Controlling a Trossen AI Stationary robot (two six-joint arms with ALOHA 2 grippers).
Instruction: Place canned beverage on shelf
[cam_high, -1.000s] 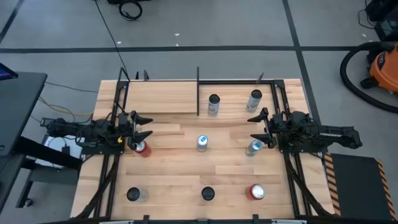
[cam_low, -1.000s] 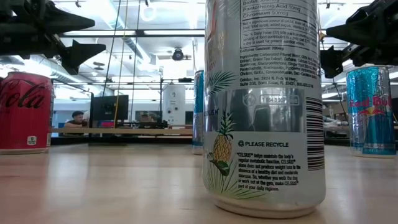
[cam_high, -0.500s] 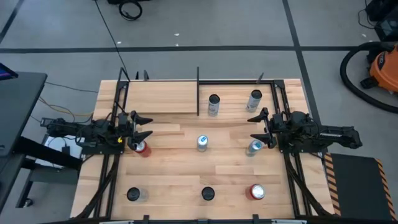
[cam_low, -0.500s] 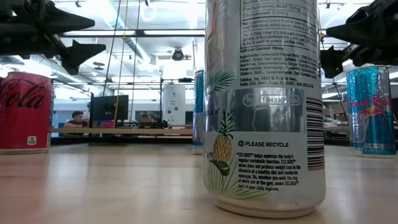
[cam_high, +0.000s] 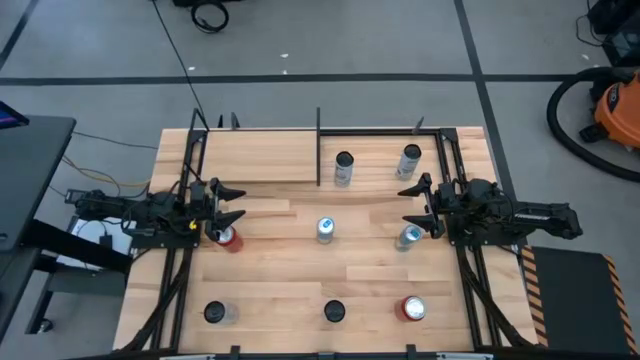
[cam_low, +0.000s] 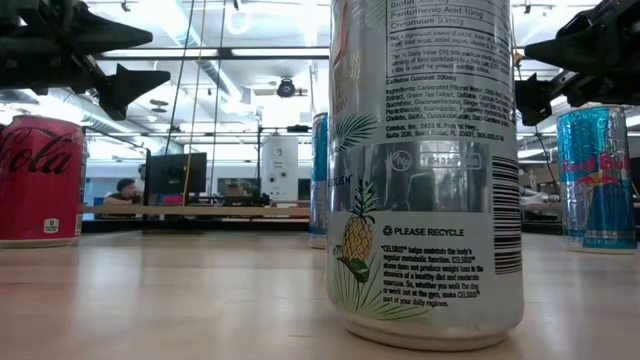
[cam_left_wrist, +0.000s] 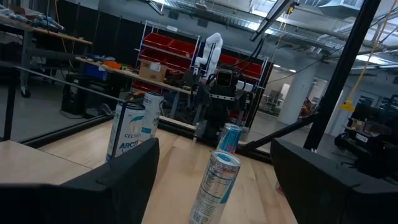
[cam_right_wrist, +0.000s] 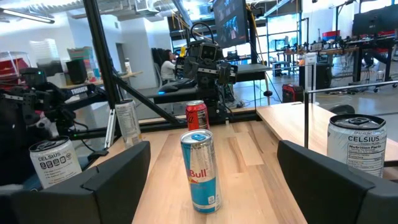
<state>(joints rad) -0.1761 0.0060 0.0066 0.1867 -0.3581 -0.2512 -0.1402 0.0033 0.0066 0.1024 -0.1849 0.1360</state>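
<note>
1. At the table's (cam_high: 290, 295) left edge, midway along it, the left gripper (cam_high: 232, 204) hangs with its jaws spread and nothing between them, just above and beside the red cola can (cam_high: 229, 238). If it closes from this height it would likely catch only air above the can.
2. The shelf (cam_high: 262, 156), a pale board between thin black uprights, lies along the table's far edge, left of the centre upright (cam_high: 318, 146). No can stands on that board. A can carried there could strike an upright and be knocked from the grip.
3. Mid-table stands a blue-and-silver can (cam_high: 325, 230); two silver cans (cam_high: 343, 168) stand near the far edge, right of the centre upright. Whether they rest on a board of the shelf or on the tabletop cannot be told from above.
4. At the right edge, the right gripper (cam_high: 414, 205) is also released and empty, with the Red Bull can (cam_high: 408, 237) just beside it; its wrist view shows the mid-table can (cam_right_wrist: 201, 169) standing upright ahead of the fingers (cam_right_wrist: 115, 180). It is tall and narrow, so a sideways nudge from one finger could topple it and set it rolling.
5. Three more cans stand along the near edge. In the low view the middle one, a Celsius can (cam_low: 425, 170), stands large in the frame and hides part of the table behind it; the shelf cannot be made out there.
6. Which can is meant to go first is not shown.
</note>
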